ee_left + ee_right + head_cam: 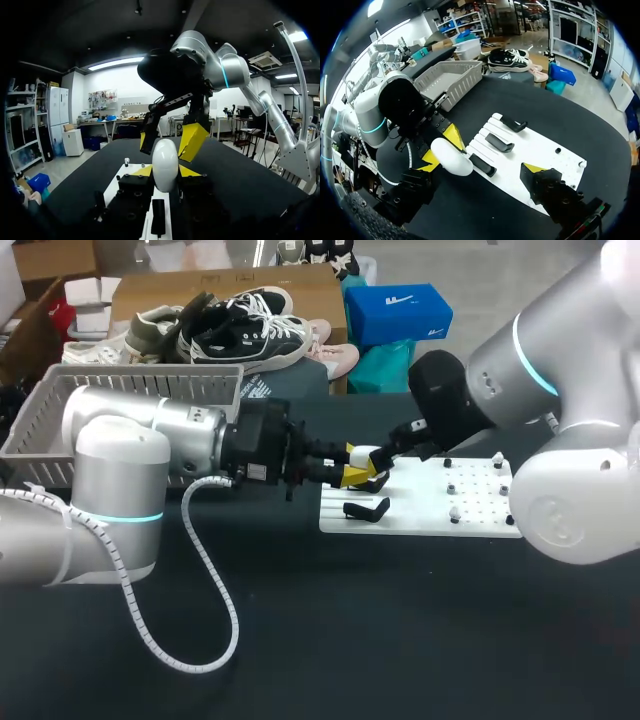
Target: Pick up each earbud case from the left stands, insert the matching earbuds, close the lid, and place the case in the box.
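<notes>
Left wrist view shows the left gripper clamped on the white case, lid apparently shut, above the board near its stands. The right gripper hangs just beyond the case with fingers spread, touching nothing. To open the lid cleanly, I judge the left should grip firmly and low while the right meets the upper half squarely, without shoving the case sideways.
</notes>
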`<move>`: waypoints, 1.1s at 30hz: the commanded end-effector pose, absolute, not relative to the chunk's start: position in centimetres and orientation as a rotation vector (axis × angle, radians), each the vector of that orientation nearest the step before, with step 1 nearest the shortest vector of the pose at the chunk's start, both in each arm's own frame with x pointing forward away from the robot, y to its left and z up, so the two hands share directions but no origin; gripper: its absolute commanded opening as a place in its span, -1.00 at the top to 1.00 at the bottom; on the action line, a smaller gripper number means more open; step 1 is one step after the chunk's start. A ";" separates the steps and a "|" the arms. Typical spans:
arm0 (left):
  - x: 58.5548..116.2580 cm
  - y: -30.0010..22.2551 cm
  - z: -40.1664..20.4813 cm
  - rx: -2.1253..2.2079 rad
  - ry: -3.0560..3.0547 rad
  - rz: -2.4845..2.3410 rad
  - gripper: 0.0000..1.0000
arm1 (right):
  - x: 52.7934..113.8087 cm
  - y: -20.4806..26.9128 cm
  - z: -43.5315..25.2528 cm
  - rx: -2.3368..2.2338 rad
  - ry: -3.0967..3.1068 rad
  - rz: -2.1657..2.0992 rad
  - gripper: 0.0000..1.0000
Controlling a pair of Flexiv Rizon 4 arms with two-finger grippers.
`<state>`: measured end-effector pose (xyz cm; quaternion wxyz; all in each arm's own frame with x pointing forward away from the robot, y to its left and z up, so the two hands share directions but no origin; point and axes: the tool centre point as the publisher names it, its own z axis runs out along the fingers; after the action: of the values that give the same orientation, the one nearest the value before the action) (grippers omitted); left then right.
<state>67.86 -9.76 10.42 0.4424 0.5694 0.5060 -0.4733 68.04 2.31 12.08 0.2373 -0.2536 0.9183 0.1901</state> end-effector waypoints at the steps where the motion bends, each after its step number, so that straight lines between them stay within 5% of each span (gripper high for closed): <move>1: 67.8 -9.8 10.4 1.414 1.254 -1.176 1.00 | 68.0 2.3 12.2 -0.683 2.515 0.509 -1.00; 22: 67.8 -9.8 10.4 1.414 1.254 -1.176 1.00 | 69.3 2.1 14.2 -0.659 2.479 0.489 -1.00; 33: 67.8 -9.8 10.4 1.414 1.254 -1.176 1.00 | 70.7 -4.3 16.5 -0.614 2.448 0.082 -1.00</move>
<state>67.84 -9.79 10.41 0.4419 0.5696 0.5056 -0.4740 72.04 -3.05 15.69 0.2758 -0.2610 0.9178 0.1160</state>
